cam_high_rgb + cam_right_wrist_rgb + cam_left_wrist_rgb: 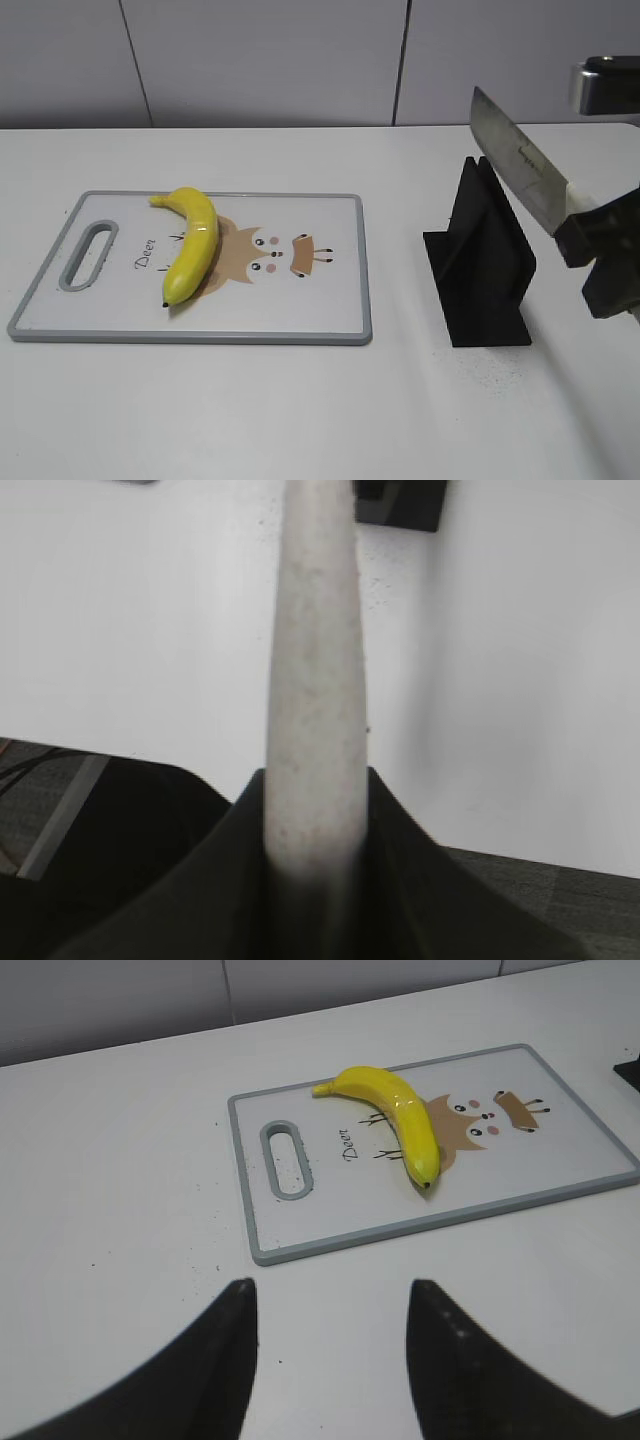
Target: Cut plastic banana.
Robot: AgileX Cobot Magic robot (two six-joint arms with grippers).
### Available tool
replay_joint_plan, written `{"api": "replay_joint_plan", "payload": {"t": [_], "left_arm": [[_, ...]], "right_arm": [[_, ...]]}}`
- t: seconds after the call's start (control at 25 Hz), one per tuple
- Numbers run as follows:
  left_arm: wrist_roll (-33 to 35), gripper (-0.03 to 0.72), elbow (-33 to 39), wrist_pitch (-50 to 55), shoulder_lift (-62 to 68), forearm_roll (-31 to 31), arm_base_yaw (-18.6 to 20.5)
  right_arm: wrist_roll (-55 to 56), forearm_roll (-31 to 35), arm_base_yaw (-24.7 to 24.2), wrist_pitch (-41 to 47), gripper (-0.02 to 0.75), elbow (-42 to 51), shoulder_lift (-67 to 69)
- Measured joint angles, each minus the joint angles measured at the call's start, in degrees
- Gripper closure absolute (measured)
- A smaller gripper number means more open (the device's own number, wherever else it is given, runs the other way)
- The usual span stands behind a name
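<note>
Right gripper (597, 240): black jaws clamped on the pale handle of a broad steel kitchen knife (515, 160); in the right wrist view the handle (315, 710) sits tight between the two fingers.
Knife attitude: blade slants up and away from the gripper, tip highest, held clear above the table.
Just below the blade: black plastic knife stand (483, 262), slot vacant.
Left gripper (330, 1360): jaws parted, nothing between them, hovering over bare white table (120, 1190).
Ahead of left gripper: grey-rimmed white cutting board with a deer print (600, 1175).
Glossy yellow plastic banana (190, 243): lying on that board, well left of the knife.
Step (judged): knife in hand, being brought back to its stand after the work at the banana.
Next move calls for: travel a little left and down, knife set back on the black stand.
</note>
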Motion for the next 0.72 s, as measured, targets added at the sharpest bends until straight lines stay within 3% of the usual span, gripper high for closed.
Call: {"api": "replay_joint_plan", "payload": {"t": [0.32, 0.72], "left_arm": [[0.0, 0.217, 0.0, 0.0, 0.0, 0.0, 0.0], [0.0, 0.217, 0.0, 0.0, 0.0, 0.0, 0.0]], "right_arm": [[1.77, -2.53, -3.5, -2.19, 0.559, 0.0, 0.0], [1.72, 1.22, -3.74, -6.78, 0.559, 0.0, 7.21]]}}
